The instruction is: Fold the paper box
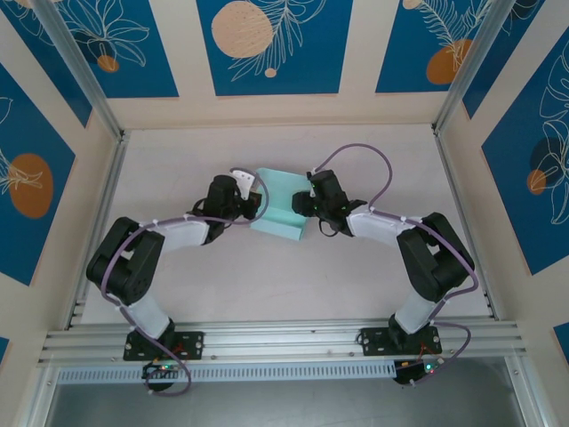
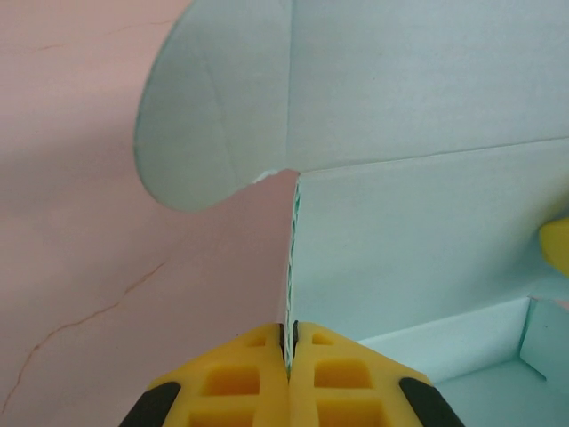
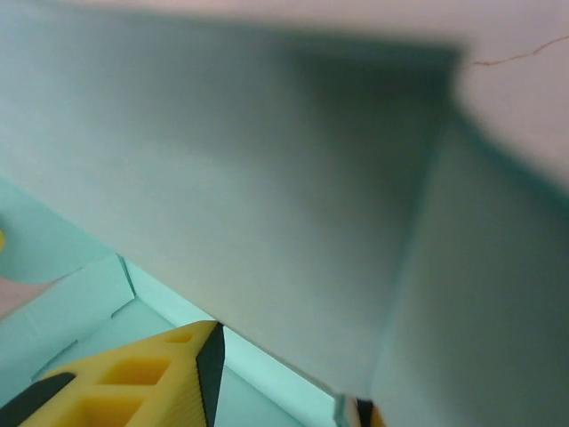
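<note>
The pale light-blue paper box (image 1: 283, 206) sits partly folded at the middle of the table, between the two arms. My left gripper (image 1: 255, 203) is at its left side. In the left wrist view the left gripper (image 2: 291, 342) has its yellow fingers (image 2: 240, 382) shut on the thin upright edge of a box wall (image 2: 418, 249), with a rounded flap (image 2: 213, 116) above. My right gripper (image 1: 306, 203) is at the box's right side. In the right wrist view the right gripper (image 3: 286, 365) has its jaws apart, and a large box panel (image 3: 267, 196) runs across the gap between them.
Aluminium rails (image 1: 284, 338) run along the near edge and up both sides of the pale table (image 1: 267, 276). Blue patterned wall panels (image 1: 267, 44) close in the back and sides. Both arm bases stand at the near rail.
</note>
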